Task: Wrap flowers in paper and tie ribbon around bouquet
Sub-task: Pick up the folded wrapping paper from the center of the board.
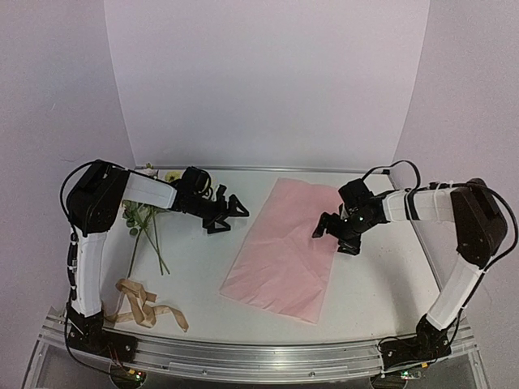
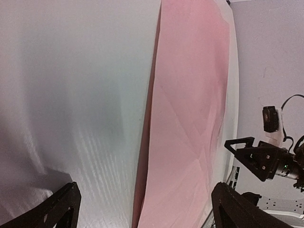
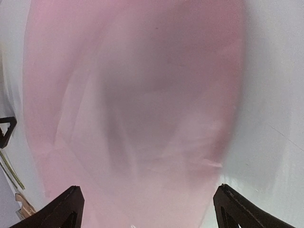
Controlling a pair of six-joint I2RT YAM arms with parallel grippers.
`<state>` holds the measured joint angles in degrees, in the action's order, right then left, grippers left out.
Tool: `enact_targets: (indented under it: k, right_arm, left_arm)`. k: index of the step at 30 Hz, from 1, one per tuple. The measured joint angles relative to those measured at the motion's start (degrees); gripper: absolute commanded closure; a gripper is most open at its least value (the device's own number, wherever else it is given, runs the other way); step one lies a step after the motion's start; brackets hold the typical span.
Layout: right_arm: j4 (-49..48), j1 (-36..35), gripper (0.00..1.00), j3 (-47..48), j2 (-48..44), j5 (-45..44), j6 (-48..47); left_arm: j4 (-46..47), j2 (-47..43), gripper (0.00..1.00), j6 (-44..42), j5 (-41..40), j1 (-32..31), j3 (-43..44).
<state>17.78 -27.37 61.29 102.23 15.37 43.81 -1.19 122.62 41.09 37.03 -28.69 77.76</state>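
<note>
Ribbon [image 1: 146, 306] lies in loose tan loops at the table's [image 1: 203, 284] near left corner, just beside the left arm's [image 1: 85, 267] base. Past it, the paper [image 1: 284, 247] lies flat in the middle of the table, a pink sheet slanting from near centre toward the far right, with faint creases across it. The right gripper [image 1: 332, 238] hangs over the paper's right edge, jaws wide and holding nothing. In its wrist view the sheet fills the frame, blurred, between the two spread fingertips [image 3: 66, 209]. The left gripper [image 1: 229, 217] hovers over bare table just left of the paper's far left edge, jaws also wide and empty, pointing toward the sheet. The flowers [image 1: 144, 217] lie at the far left, apart from the paper and partly under the left arm. Their thin green stems run toward the ribbon, leaves and pale blooms toward the back wall [image 1: 268, 81]. The bunch is loose, unwrapped and untied.
</note>
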Motion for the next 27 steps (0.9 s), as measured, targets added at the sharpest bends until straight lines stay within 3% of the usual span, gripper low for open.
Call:
enact_targets:
  k: [6,14,27]
  right_arm:
    - [-0.69,2.99,0.02,-5.52,-8.2,-2.04,1.38]
    - [-6.64,7.08,0.02,-8.42,-3.44,1.79,1.87]
    - [-16.5,8.24,0.02,-3.71,3.78,7.87,1.03]
  left_arm:
    - [-4.97,5.62,0.05,-3.4,0.45,-2.99,9.71]
    - [-8.81,10.4,0.16,-4.25,0.51,-5.97,17.8]
    - [-9.32,9.33,0.35,-1.46,1.91,-6.24,15.19]
